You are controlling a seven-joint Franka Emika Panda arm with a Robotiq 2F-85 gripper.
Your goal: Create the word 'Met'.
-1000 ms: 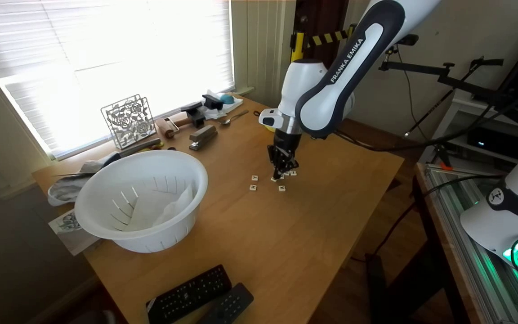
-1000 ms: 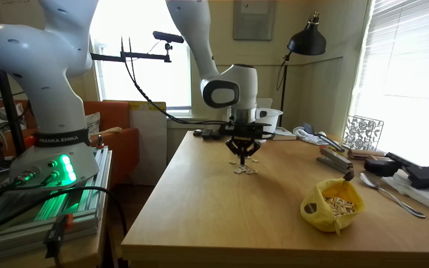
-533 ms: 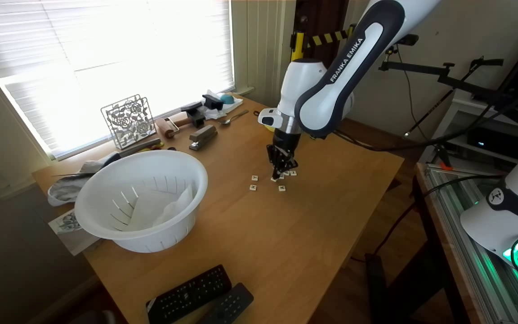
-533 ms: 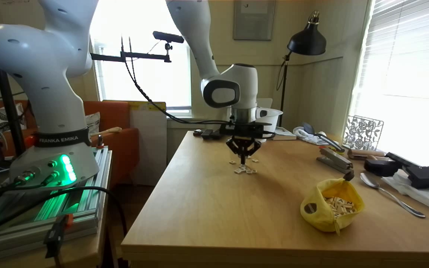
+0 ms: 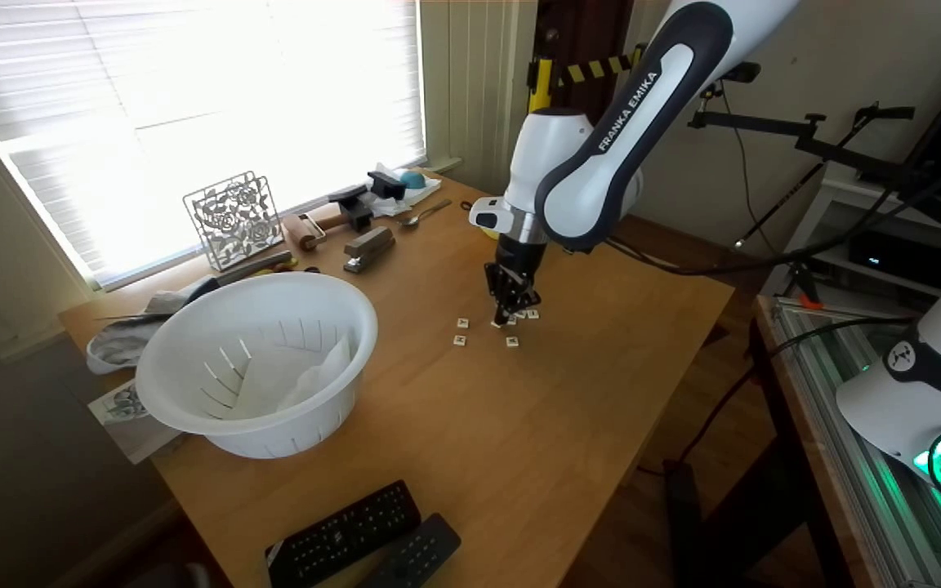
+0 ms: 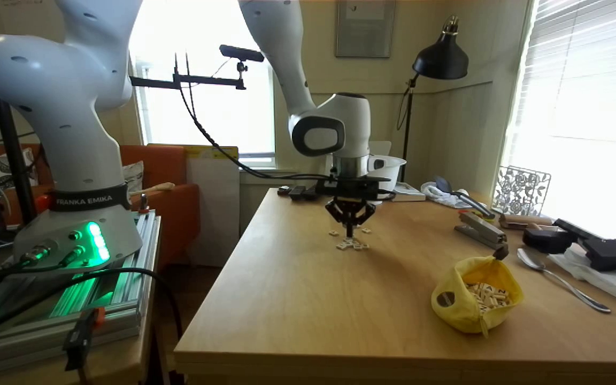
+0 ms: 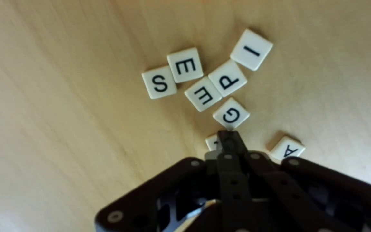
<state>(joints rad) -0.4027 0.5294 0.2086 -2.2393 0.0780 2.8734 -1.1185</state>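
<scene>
Wooden table (image 6: 313, 299), letter tiles (image 7: 188, 74), bright window (image 5: 274, 98)

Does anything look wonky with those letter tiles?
Yes, in the wrist view they lie crooked: the S tile reads nearly upright, but the P tile and G tile are turned other ways, so there's no neat row.

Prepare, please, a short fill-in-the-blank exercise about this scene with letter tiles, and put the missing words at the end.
1. In the wrist view, right beside the S tile lies another tile with the letter ____.
2. The rightmost tile there shows the letter ____.
3. The pouch holding a heap of tiles is coloured ____.
4. The gripper is ____ (open or shut).

Missing words: E; A; yellow; shut.
</scene>
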